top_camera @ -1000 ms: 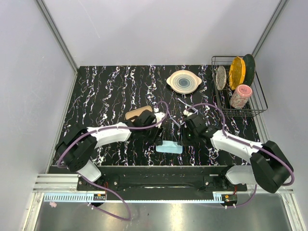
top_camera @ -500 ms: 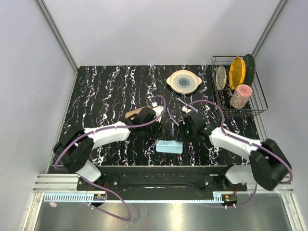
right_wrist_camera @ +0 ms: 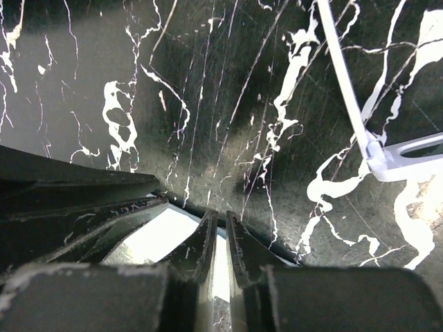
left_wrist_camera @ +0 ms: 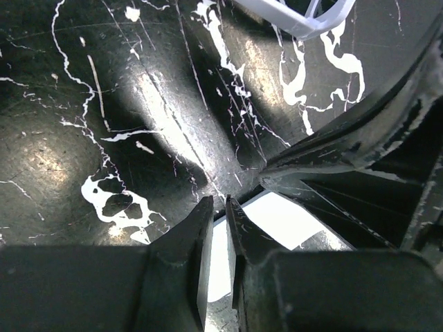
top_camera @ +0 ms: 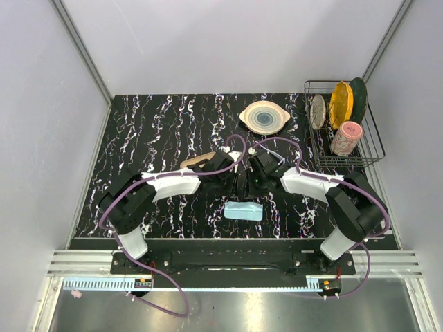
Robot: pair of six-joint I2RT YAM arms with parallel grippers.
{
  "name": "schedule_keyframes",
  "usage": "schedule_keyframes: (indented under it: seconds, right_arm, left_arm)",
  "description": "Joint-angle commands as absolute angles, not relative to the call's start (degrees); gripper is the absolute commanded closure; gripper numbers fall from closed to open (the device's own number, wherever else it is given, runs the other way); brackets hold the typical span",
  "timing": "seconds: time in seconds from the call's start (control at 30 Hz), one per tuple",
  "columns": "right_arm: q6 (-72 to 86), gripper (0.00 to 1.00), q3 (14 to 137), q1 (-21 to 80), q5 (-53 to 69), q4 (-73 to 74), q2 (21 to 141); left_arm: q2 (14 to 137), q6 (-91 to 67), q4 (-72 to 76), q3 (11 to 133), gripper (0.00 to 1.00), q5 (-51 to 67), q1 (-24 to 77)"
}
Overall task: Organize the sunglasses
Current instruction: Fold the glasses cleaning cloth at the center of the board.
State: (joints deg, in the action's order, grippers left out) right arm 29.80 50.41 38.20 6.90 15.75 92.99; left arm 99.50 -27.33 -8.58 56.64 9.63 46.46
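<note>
The sunglasses show as a thin whitish frame at the top of the left wrist view and as a thin arm with its hinge at the right of the right wrist view. In the top view part of their frame shows behind my right gripper. My left gripper and right gripper are side by side at mid-table, tips nearly touching, both shut and empty. The light blue cloth lies flat just in front of them. The tan case lies open to their left.
A round striped plate sits at the back. A wire rack with plates and a pink cup stands at the back right. Purple cables loop over both wrists. Grey walls enclose the table.
Both grippers have drawn back from the far edge of the cloth towards mid-table and come closer together. The cloth has stayed put.
</note>
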Motion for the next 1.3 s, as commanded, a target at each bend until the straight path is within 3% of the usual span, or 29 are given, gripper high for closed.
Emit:
schedule_keyframes:
  seconds: [0.0, 0.77, 1.03, 1.27]
  right_arm:
    - [29.62, 0.85, 50.89, 38.06, 10.63, 17.22, 91.76]
    - [28.3, 0.83, 44.83, 38.14, 22.93, 19.95, 85.34]
    - [29.62, 0.8, 42.54, 38.14, 27.33, 17.49, 83.59]
    - [33.56, 0.81, 43.33, 38.06, 17.52, 17.14, 79.72]
  left_arm:
    - [98.88, -28.48, -8.35, 57.22, 0.82, 8.0, 46.58]
    - [98.35, -30.15, -7.73, 56.43, 0.78, 9.67, 45.0]
    - [96.59, -30.85, -7.47, 54.49, 0.71, 9.23, 43.95]
    - [95.54, -31.55, -6.86, 53.53, 0.69, 8.97, 43.42]
